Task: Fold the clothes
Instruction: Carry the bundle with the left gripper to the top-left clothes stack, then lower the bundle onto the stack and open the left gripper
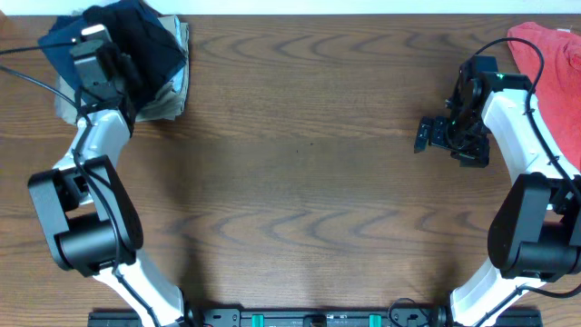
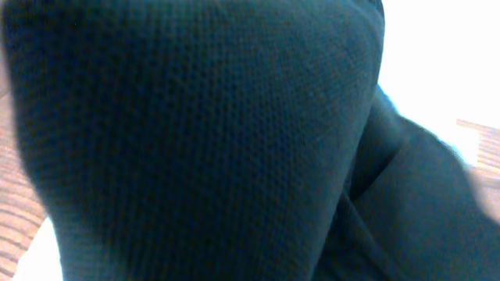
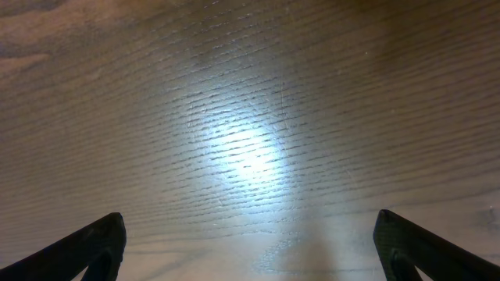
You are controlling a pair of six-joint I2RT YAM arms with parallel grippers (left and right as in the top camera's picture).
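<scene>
A wide wooden table (image 1: 300,163) seen from above, most of its middle bare. In its far left corner lies a stack of clothing. The black T-shirt (image 1: 145,41) lies folded on top of it, over a navy garment (image 1: 59,36) and a pale cloth (image 1: 172,95). A red garment (image 1: 549,54) lies at the far right corner.

We judge the folding done: the shirt is folded into a compact packet and laid on the stack.

The left gripper (image 1: 98,44) is buried in the shirt, its jaws pressed together, apparently pinching black fabric, which fills its camera. The right gripper (image 1: 423,134) hangs over bare wood, well apart from the shirt, jaws spread wide and holding nothing.
</scene>
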